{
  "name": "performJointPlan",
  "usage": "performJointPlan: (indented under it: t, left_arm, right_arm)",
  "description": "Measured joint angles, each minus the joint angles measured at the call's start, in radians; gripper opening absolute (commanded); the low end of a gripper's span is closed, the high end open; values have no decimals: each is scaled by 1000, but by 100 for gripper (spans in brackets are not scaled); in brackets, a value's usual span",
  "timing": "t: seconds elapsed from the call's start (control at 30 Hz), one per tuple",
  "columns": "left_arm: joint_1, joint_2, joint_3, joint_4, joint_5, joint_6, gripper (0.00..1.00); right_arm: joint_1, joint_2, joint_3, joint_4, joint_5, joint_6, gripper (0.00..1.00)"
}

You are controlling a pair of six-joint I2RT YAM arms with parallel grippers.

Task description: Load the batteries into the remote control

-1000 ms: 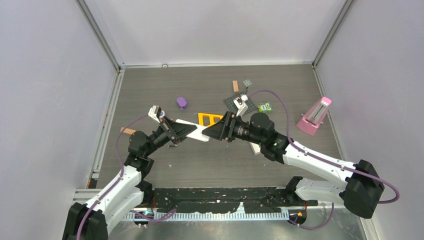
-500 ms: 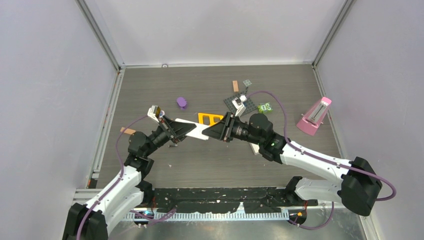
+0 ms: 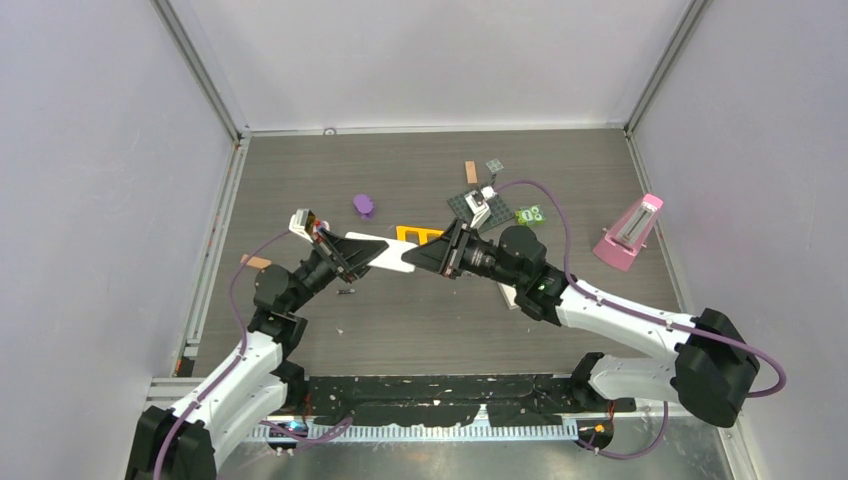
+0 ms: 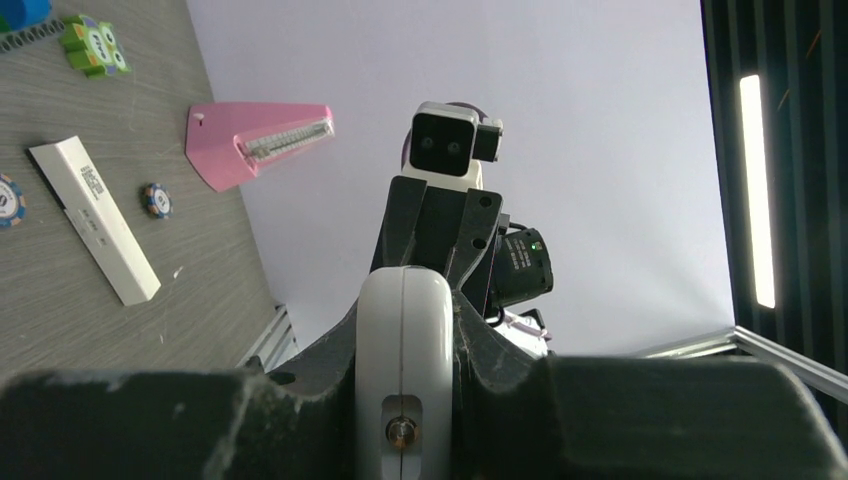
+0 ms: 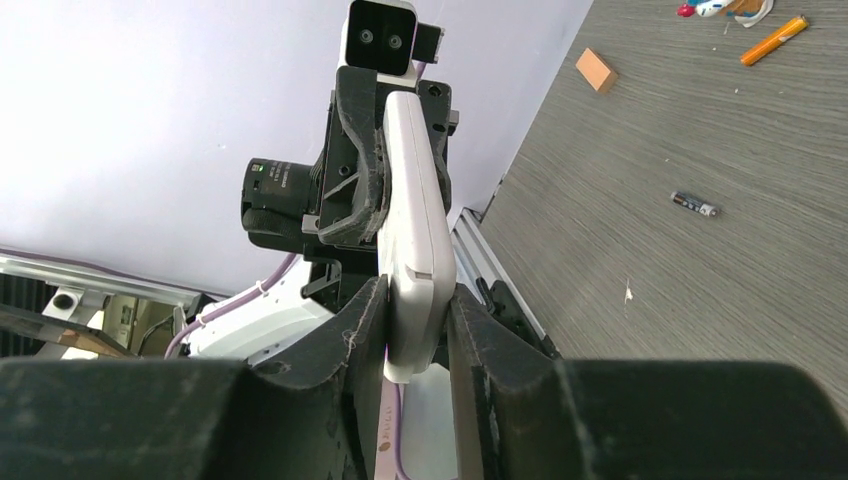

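I've got the slim white plastic remote control (image 3: 398,261) up off the grey wood-grain surface (image 3: 420,330), held btw both arms approx mid-workspace. My left claw (image 3: 380,257) is clamped on one end; its wrist cam shows both fingers tight vs the remote's (image 4: 403,340) sides. My right claw (image 3: 415,262) is pinched on the other end, fingers (image 5: 360,330) pressed to the white body (image 5: 415,230) w/ no gap I can make out. So the handset is bridged end to end, edge-on to both wrist cams.

Progress: early, I'd say. Nothing looks loaded. One small dark cylindrical battery (image 5: 694,204) lies loose on the surface, apart from the remote; from the top cam it's prob that battery (image 3: 345,291) just below the left claw. The other batteries I can't find in any view. The small orange stick (image 5: 772,40) far off isn't one. Can't tell if the battery cover is on or off: I only see a seam and a small notch on the narrow edge.

Left to do, as I judge it: expose the compartment, fetch each battery, seat them w/ correct polarity, close up. Basically the whole job.
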Motion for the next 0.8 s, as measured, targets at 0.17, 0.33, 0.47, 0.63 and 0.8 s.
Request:
performJointPlan:
  t: [0.17, 0.33, 0.47, 0.63, 0.8]
  left_arm:
    - [2, 0, 0, 5, -25, 17, 0]
    - [0, 0, 0, 21, -53, 42, 0]
    - [-2, 0, 0, 25, -72, 55, 0]
    - [-4, 0, 1, 24, -89, 76, 0]
    - [-6, 2, 16, 9, -90, 118, 0]
  right_arm:
    - [0, 31, 19, 16, 5, 9, 30]
    - [4, 61, 42, 23, 19, 19, 31]
    - [7, 81, 57, 27, 29, 23, 30]
    - [8, 98, 74, 21, 38, 23, 30]
    - [12, 99, 87, -3, 57, 14, 40]
